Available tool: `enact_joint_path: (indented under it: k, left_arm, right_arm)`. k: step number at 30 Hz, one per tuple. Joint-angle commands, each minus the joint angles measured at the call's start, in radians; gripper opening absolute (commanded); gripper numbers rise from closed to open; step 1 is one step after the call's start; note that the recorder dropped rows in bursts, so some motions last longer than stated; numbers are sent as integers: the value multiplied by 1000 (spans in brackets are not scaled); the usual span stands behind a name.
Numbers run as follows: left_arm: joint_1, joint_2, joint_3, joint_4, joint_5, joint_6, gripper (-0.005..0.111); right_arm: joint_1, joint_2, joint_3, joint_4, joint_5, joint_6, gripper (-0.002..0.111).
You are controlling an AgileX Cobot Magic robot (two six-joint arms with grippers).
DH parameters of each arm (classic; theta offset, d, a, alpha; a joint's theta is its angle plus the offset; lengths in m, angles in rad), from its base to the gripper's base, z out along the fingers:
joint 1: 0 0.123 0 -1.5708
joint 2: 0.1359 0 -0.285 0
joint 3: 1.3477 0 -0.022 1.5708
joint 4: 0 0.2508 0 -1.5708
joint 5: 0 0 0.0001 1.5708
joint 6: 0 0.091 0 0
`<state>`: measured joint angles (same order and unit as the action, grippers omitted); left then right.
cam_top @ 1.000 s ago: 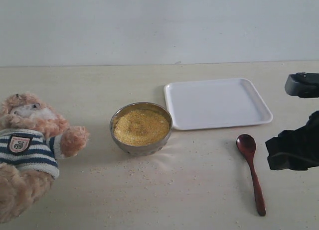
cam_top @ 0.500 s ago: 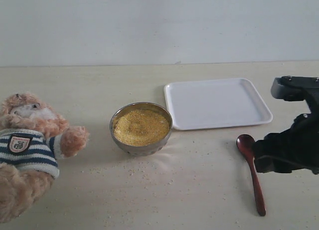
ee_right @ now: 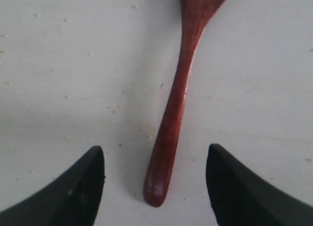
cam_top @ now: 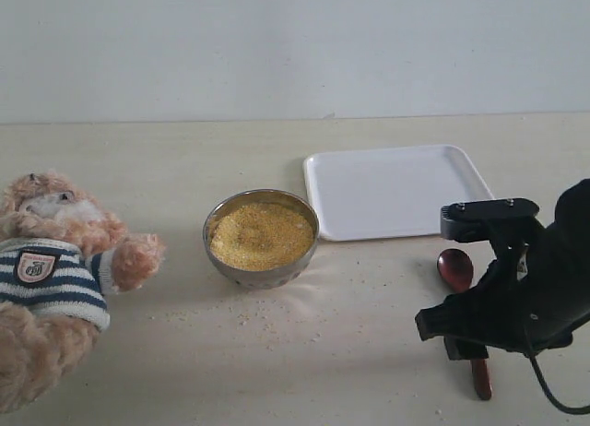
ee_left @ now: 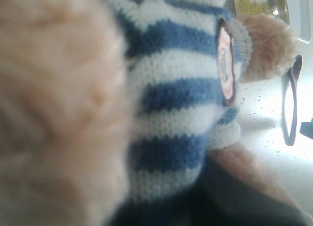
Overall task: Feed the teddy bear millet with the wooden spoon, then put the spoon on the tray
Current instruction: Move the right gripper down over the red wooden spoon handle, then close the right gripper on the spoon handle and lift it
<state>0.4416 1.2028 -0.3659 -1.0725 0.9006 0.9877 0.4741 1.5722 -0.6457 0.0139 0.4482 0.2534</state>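
Observation:
The teddy bear (cam_top: 55, 278) lies at the table's left, and its striped shirt (ee_left: 181, 94) fills the left wrist view. The steel bowl (cam_top: 262, 277) at mid-table holds the heaped millet (cam_top: 261, 234). Right of the bowl and farther back lies the white tray (cam_top: 396, 191). In front of the tray is the wooden spoon (cam_top: 454, 269), its handle mostly under my right arm. My right gripper (cam_top: 458, 341) is low over the handle. It is open (ee_right: 154, 155), with the handle's end (ee_right: 161, 177) between the fingers (ee_right: 90, 174), untouched. A dark blur (ee_left: 215, 201) hides my left gripper's jaws.
Loose grains (cam_top: 267, 320) are scattered on the table in front of the bowl. A pale wall (cam_top: 295, 48) bounds the table at the back. The right arm's black body (cam_top: 544, 297) covers the middle of the table's right side.
My right arm has come in from the right edge, moving left and down until the open gripper straddles the spoon's handle. The bear, bowl, tray and spoon have not moved.

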Motion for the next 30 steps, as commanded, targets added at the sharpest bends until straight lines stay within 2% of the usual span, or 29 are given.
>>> enact_joint_path:
  k: [1, 10, 22, 25, 30]
  left_arm:
    - [1, -10, 3, -21, 7, 0, 8]
    - [1, -10, 3, -21, 7, 0, 8]
    - [1, -10, 3, -21, 7, 0, 8]
    - [1, -10, 3, -21, 7, 0, 8]
    - [1, -10, 3, -21, 7, 0, 8]
  right_arm:
    - [3, 21, -2, -22, -67, 23, 60]
    - [3, 106, -2, -103, -115, 115, 60]
    - [3, 113, -2, -116, -139, 115, 60]
    - [3, 113, -2, -116, -133, 115, 56]
    - [3, 113, -2, -116, -127, 115, 56]
